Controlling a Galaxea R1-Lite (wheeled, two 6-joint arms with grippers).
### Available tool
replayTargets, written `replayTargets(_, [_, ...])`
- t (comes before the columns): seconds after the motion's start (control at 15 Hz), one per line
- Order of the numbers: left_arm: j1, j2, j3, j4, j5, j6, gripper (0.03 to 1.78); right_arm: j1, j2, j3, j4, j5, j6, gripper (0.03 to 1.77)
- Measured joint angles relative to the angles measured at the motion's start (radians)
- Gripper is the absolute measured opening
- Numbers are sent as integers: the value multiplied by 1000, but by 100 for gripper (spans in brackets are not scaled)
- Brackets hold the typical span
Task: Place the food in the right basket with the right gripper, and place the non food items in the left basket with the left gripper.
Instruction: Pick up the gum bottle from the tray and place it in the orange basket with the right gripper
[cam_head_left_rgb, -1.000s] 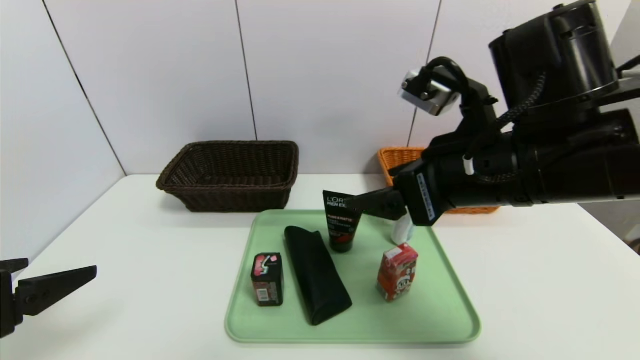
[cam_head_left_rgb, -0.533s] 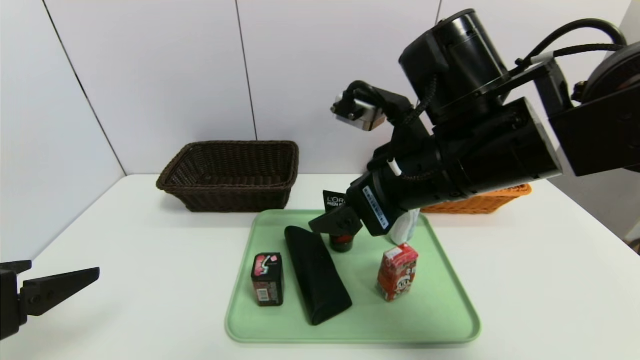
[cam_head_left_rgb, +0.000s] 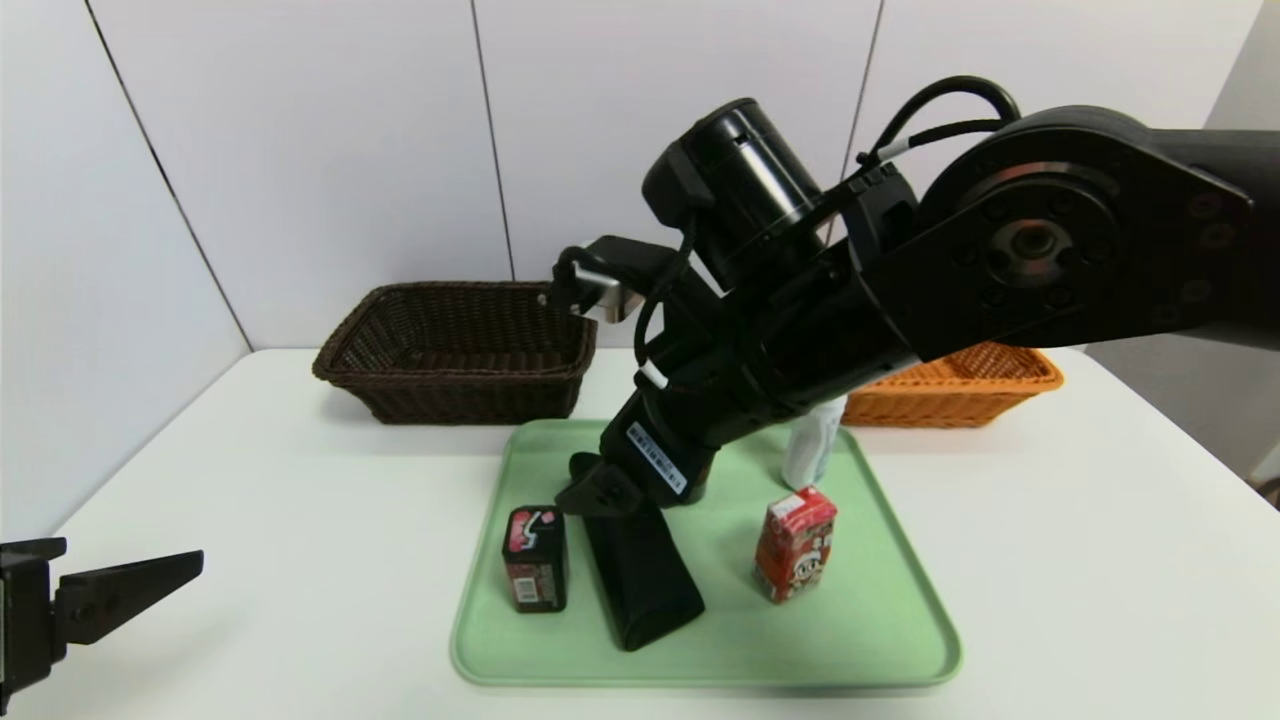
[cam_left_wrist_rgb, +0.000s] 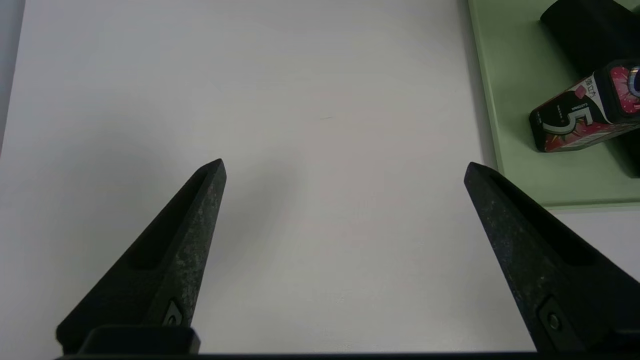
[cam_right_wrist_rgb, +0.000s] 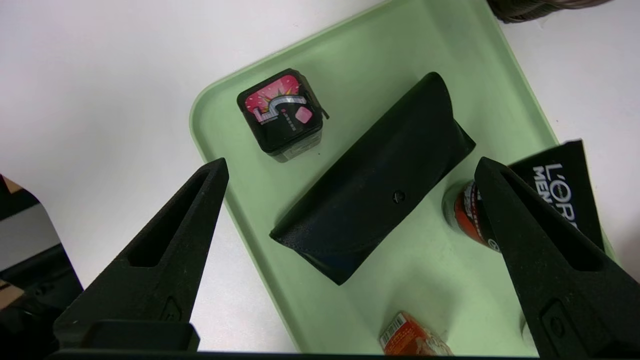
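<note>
1. Green tray (cam_head_left_rgb: 900, 640) holds all five items; both baskets, brown (cam_head_left_rgb: 460, 350) and orange (cam_head_left_rgb: 960, 390), sit beyond it.
2. Right gripper (cam_right_wrist_rgb: 350, 170) hangs above the tray, jaws wide, empty.
3. Dark pack (cam_right_wrist_rgb: 281, 111) stands upright toward its left jaw; the pouch (cam_right_wrist_rgb: 375, 185) lies diagonally beneath, crowding the approach.
4. Carton (cam_head_left_rgb: 795, 543) is farther right.
5. Left gripper (cam_left_wrist_rgb: 345, 170) is parked off-tray, open, empty.
</note>
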Motion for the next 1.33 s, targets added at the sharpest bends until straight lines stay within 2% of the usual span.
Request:
replayTargets(0.6, [0,18,7,0,0,0,169,41,99,-57,61,-2,-160,170])
replayTargets(1.33, [0,24,32,1,2,-2,169,96,145,-63,69,-15,-185,170])
